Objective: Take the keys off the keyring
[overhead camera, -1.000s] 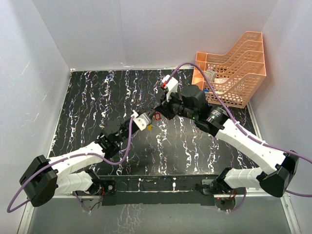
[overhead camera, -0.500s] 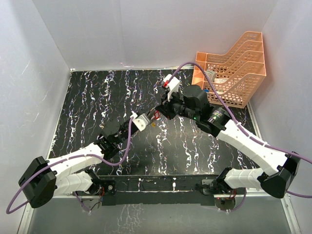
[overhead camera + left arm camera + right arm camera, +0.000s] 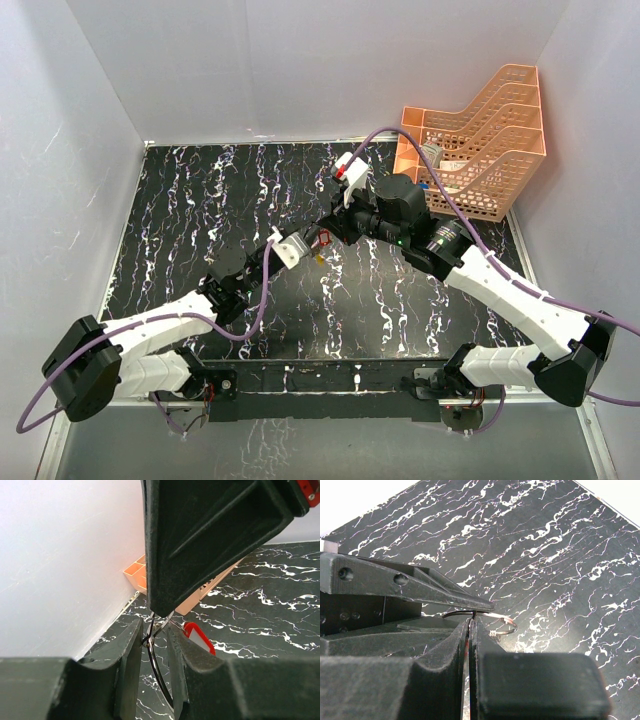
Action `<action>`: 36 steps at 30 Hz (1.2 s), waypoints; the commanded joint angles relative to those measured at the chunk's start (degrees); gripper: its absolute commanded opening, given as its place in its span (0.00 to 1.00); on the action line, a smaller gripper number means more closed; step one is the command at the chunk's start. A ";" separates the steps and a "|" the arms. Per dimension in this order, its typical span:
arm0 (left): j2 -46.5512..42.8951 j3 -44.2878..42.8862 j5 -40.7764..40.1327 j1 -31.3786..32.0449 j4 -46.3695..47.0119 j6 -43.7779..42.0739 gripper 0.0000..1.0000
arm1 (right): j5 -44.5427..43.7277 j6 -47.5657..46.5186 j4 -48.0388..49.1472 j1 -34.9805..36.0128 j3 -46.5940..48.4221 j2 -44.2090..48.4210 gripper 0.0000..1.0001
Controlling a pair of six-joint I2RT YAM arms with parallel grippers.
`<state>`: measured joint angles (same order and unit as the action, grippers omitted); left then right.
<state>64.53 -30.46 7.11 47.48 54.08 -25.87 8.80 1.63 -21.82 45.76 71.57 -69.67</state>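
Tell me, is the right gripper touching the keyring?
Touching. The right wrist view shows the right gripper shut on the keyring, wire entering its jaws without gap.

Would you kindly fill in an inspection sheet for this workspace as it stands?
Surface: black white-veined table.
Job's things: keyring held above the table between both pincers; red-headed key on it.
Clutter: orange mesh tray at the far right corner, small items inside.
Grippers: right pincer shut on the keyring; left pincer jaws slightly apart around the wire, grip unclear.
Cables: purple cables, one along each arm.
Surroundings: white walls.
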 commanded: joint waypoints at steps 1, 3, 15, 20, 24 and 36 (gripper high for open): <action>1.03 -2.14 2.38 0.37 4.07 1.26 0.23 | 0.43 0.57 5.23 0.47 1.97 1.86 0.00; 1.08 -1.75 2.30 0.40 4.64 1.51 0.22 | 0.33 0.56 5.28 0.47 1.94 1.99 0.00; -2.96 0.05 2.76 0.43 8.02 3.52 0.18 | -0.27 0.58 5.43 0.48 1.22 2.10 0.00; -3.29 0.85 2.79 0.42 9.24 4.89 0.00 | -0.71 0.85 5.42 0.47 1.08 2.45 0.00; -4.12 0.31 0.04 0.46 8.56 5.16 0.00 | -1.36 1.03 5.18 0.47 0.76 2.66 0.00; -8.77 -0.84 -5.84 0.50 5.67 4.99 0.00 | -3.18 0.94 4.75 0.47 0.01 2.67 0.00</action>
<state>59.27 -29.34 5.08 48.29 54.81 -21.21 8.82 3.14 -16.86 46.94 71.46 -68.27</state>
